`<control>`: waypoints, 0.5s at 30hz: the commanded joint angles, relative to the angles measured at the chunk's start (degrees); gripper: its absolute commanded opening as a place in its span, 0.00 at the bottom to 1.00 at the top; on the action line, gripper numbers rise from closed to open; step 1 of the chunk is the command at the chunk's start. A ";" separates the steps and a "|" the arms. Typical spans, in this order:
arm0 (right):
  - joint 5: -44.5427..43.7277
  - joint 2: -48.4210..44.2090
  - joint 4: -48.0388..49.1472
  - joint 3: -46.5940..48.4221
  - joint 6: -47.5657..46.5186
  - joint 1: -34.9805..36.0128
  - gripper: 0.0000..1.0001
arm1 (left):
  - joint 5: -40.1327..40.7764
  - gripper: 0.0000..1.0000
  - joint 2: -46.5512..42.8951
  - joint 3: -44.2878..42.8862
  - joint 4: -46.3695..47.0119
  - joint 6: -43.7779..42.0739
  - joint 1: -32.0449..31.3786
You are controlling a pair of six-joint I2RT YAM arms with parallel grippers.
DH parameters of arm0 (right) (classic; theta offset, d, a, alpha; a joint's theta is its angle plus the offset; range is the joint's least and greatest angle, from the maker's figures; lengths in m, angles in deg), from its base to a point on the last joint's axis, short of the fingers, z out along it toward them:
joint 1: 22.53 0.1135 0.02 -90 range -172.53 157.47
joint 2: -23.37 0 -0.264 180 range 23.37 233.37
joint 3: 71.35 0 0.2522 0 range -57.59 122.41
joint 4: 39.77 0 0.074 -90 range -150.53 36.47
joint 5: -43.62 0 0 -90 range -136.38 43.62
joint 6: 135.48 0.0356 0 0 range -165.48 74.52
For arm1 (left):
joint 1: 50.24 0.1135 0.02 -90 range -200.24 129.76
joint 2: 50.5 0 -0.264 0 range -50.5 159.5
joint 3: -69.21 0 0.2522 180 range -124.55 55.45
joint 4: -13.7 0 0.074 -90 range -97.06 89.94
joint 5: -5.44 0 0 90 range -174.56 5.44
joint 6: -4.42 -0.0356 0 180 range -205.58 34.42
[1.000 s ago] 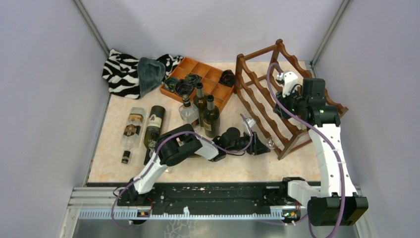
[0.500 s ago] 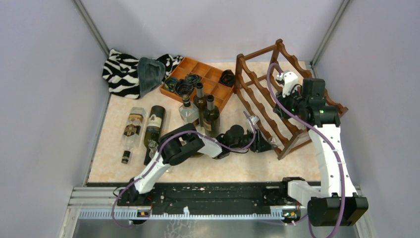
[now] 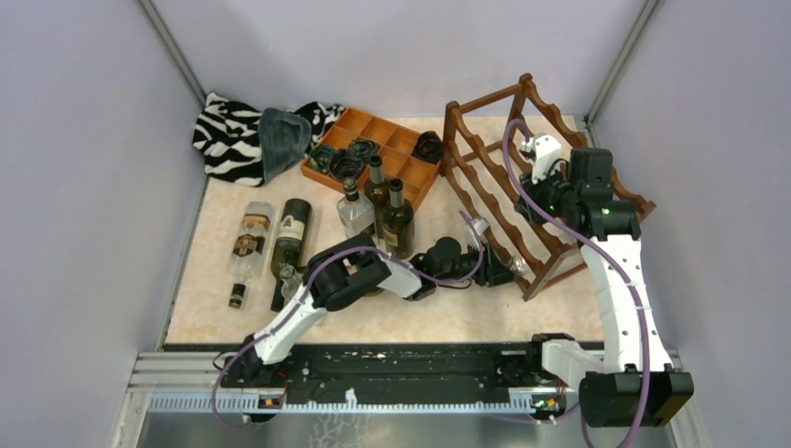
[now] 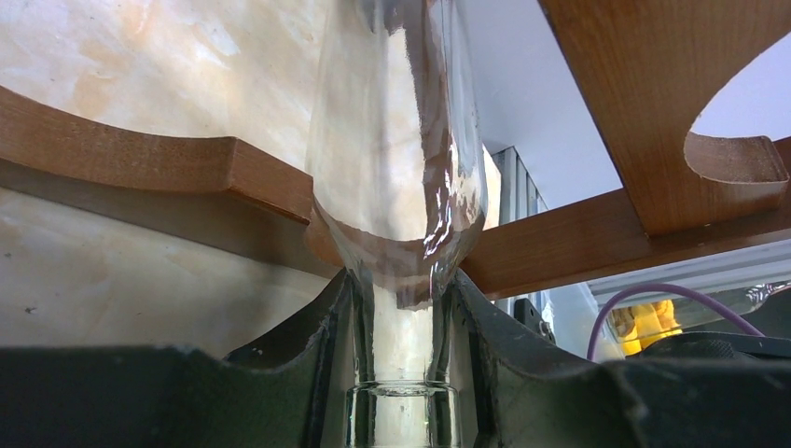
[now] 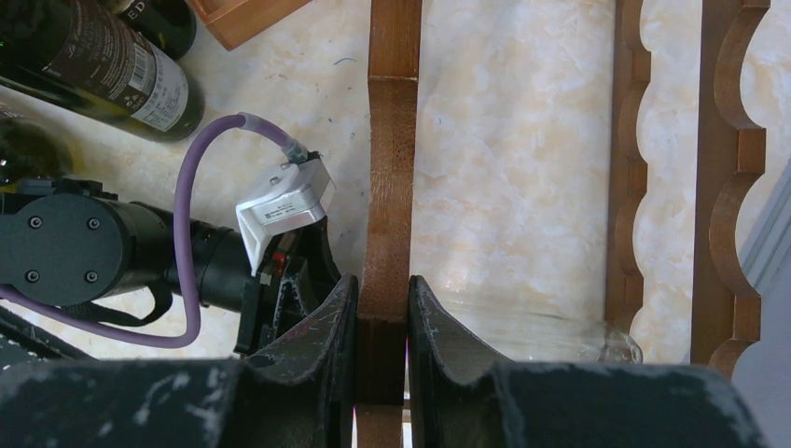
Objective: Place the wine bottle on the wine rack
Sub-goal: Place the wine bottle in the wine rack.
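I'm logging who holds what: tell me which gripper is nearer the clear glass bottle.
Left. The left gripper is shut on the clear bottle at its neck; the right gripper clamps a wine rack rail beside it.

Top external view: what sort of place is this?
Probably a robot test cell in a lab: plain grey walls around the tabletop, left arm and right arm on a metal rail at its near edge, wine rack and bottles laid out as props.

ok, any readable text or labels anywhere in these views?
"ED", cut off at the frame edge: dark bottle, right wrist view.
White label on the second dark bottle: print too blurred to read.
Labels on the lying bottles, top view: too small to read.
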 commanded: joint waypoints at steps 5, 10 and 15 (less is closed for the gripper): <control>11.16 1.10 4.74 -0.86 -0.40 3.25 0.00 | 0.08 0.00 3.82 -0.71 -3.05 -0.46 0.33; 11.03 1.28 4.65 -0.95 -0.49 3.45 0.00 | -0.39 0.00 4.56 -2.86 -4.48 -0.71 0.31; 11.04 1.27 4.64 -1.10 -0.53 3.55 0.00 | -0.69 0.00 5.28 -4.78 -5.44 -0.93 0.34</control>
